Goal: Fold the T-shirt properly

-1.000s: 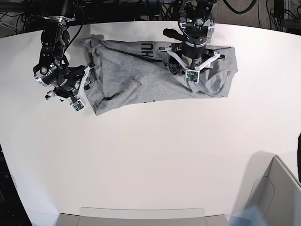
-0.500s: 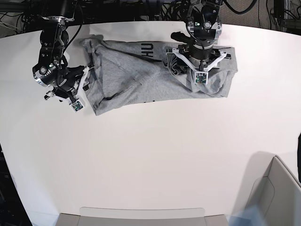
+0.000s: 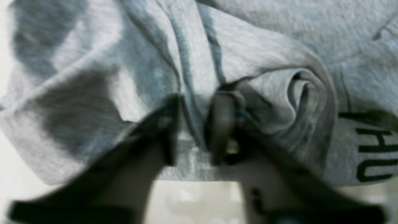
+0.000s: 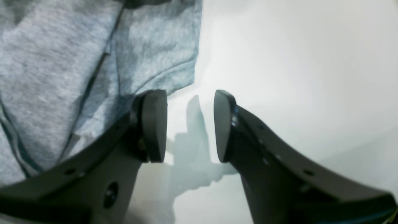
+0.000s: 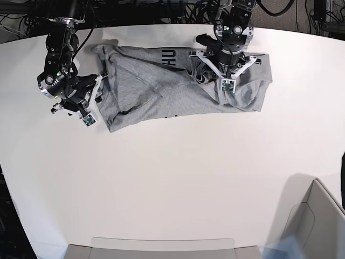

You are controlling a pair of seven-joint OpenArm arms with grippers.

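The heather-grey T-shirt [image 5: 156, 86] lies crumpled across the far part of the white table [image 5: 172, 172], with dark lettering [image 5: 168, 55] showing near its far edge. My left gripper [image 5: 225, 69] stands over the shirt's right part. In the left wrist view the left gripper [image 3: 194, 127] pinches a raised fold of the T-shirt [image 3: 248, 62], with cloth between the two fingers [image 3: 170, 124]. My right gripper [image 5: 96, 91] sits at the shirt's left edge. In the right wrist view the right gripper [image 4: 189, 124] is open over bare table, and the T-shirt [image 4: 77, 62] lies just beside its left finger [image 4: 154, 124].
A cardboard box [image 5: 315, 216] stands at the near right corner. A grey tray-like edge [image 5: 161, 245] runs along the table's front. Cables and dark gear [image 5: 161, 8] lie behind the table's far edge.
My left gripper has shifted slightly toward the far edge over the shirt and closed on a fold of cloth. The right arm has barely moved and stays open.
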